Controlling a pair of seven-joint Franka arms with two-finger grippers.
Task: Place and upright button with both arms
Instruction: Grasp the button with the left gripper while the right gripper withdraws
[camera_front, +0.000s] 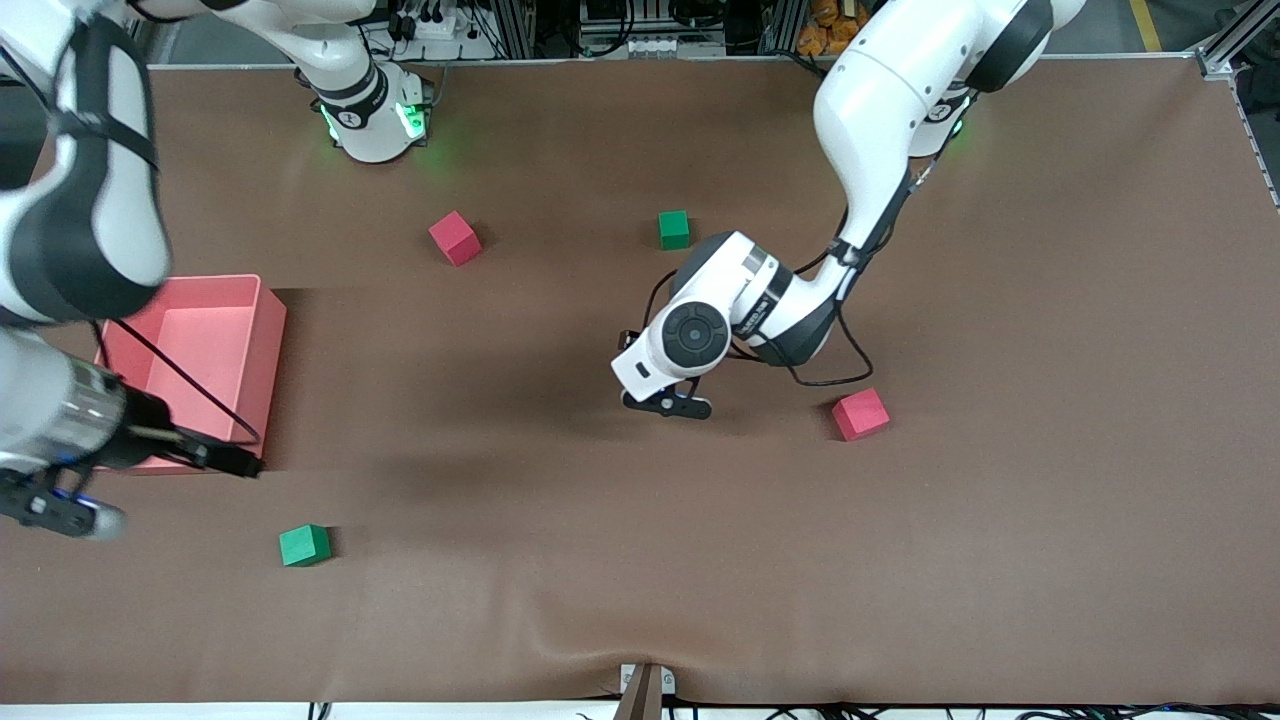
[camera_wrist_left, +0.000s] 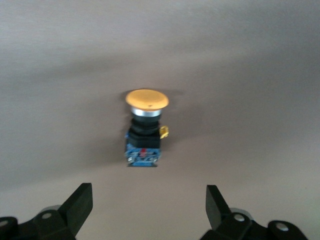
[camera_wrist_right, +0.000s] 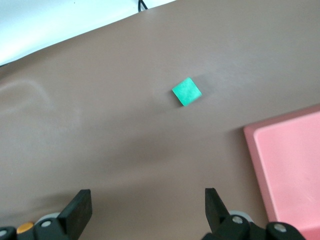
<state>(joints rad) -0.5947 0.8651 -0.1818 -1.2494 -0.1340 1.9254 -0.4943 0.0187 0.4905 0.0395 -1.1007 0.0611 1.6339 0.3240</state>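
The button (camera_wrist_left: 145, 127), with a round orange cap on a black body and a blue base, rests on the brown table mat in the left wrist view. I cannot tell whether it stands or lies on its side. In the front view the left arm's wrist hides it. My left gripper (camera_front: 668, 403) hangs low over the middle of the table. Its fingers are open and empty in the left wrist view (camera_wrist_left: 149, 197), a short way from the button's base. My right gripper (camera_front: 55, 508) is open and empty (camera_wrist_right: 147, 200), over the mat beside the pink bin.
A pink bin (camera_front: 270, 350) stands at the right arm's end and also shows in the right wrist view (camera_wrist_right: 290, 165). A green cube (camera_front: 304, 545) lies nearer the front camera than the bin (camera_wrist_right: 187, 91). Two red cubes (camera_front: 455, 238) (camera_front: 861, 414) and another green cube (camera_front: 674, 229) lie around the left gripper.
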